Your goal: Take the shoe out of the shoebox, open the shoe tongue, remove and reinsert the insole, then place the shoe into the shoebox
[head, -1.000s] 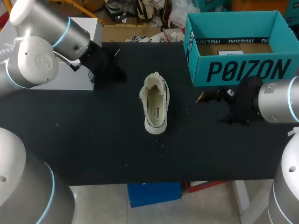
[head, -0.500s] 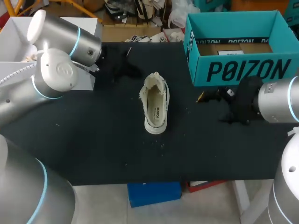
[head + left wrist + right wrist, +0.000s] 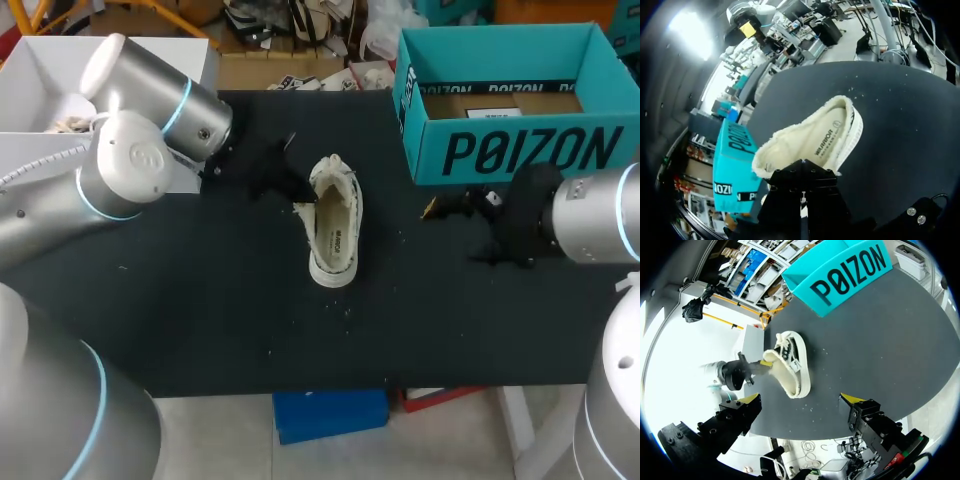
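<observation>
A cream low shoe (image 3: pixel 334 225) lies on the black table (image 3: pixel 200 320), opening upward, with its printed insole showing. My left gripper (image 3: pixel 300 200) is shut and its tips are at the shoe's left rim near the laced end; in the left wrist view the shoe (image 3: pixel 812 137) lies directly ahead of the gripper (image 3: pixel 802 175). The teal shoebox (image 3: pixel 510 150) stands open at the back right. My right gripper (image 3: pixel 440 207) hovers in front of the box, open, with nothing between its yellow tips (image 3: pixel 800 400). The right wrist view shows the shoe (image 3: pixel 787 367) ahead with the left gripper (image 3: pixel 752 369) against it.
A white box (image 3: pixel 60 90) stands at the back left, behind my left arm. Small pale crumbs are scattered on the table around the shoe. The shoebox (image 3: pixel 845 272) takes up the far right corner.
My left arm has swung right from the back left, bringing its shut gripper up to the shoe's left rim. The right arm and the shoe have not moved.
</observation>
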Motion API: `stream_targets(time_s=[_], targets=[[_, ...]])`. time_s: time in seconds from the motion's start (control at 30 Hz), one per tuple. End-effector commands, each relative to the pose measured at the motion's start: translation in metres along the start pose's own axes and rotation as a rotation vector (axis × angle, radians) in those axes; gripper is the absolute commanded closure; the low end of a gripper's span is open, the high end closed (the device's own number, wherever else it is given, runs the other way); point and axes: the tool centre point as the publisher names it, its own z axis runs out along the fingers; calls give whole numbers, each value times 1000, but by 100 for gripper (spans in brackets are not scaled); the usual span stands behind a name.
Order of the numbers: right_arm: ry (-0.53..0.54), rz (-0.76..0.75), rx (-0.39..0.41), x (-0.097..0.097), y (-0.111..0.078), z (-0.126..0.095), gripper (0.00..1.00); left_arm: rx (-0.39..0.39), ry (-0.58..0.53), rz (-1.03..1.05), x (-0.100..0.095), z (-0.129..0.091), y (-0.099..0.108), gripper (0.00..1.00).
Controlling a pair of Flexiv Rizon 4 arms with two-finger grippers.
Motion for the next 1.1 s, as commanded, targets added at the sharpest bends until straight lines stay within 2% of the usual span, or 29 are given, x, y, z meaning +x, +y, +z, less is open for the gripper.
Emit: stream_targets(time_s=[0.03, 0.13, 0.27, 0.47, 0.63, 0.83, 0.97, 1.1], targets=[[1, 0, 2, 0, 0, 0, 0, -11, 2, 64, 2, -38, -21, 100], [1, 0, 2, 0, 0, 0, 0, -34, -15, 100, -6, -56, -26, 100], [1, 0, 2, 0, 0, 0, 0, -77, -42, 100, -19, -60, -14, 100], [1, 0, 2, 0, 0, 0, 0, -106, -47, 53, -39, -28, 16, 100], [1, 0, 2, 0, 0, 0, 0, -103, -31, 31, -48, 2, 29, 100], [1, 0, 2, 0, 0, 0, 0, -81, -7, 38, -44, 19, 25, 100], [1, 0, 2, 0, 0, 0, 0, -70, -7, 41, -39, 16, 18, 100], [1, 0, 2, 0, 0, 0, 0, -46, 2, 61, -28, 12, 3, 100]])
